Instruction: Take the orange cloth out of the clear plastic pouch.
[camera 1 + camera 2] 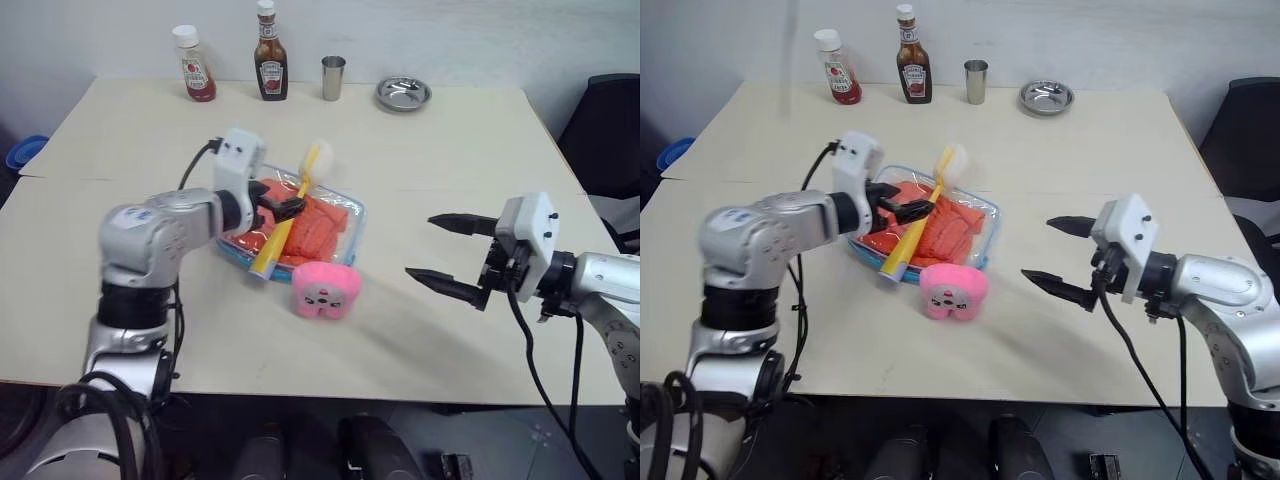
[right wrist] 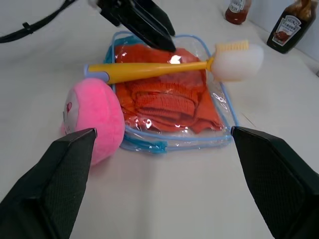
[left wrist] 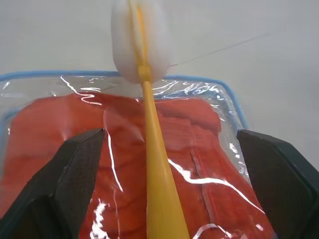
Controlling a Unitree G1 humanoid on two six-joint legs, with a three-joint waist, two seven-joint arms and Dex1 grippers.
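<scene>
Your left gripper (image 1: 290, 207), fingers spread empty, hangs right over the clear plastic pouch (image 1: 352, 215) holding the orange cloth (image 1: 322, 228) mid-bench, a yellow brush (image 1: 285, 232) lying across it, while your open right gripper (image 1: 447, 255) waits well apart.

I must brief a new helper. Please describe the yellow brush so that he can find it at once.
On the beige table, look for the clear plastic pouch holding the orange cloth. The brush lies across its top, beside a pink plush toy. It alone has a long yellow handle and a white head.
</scene>
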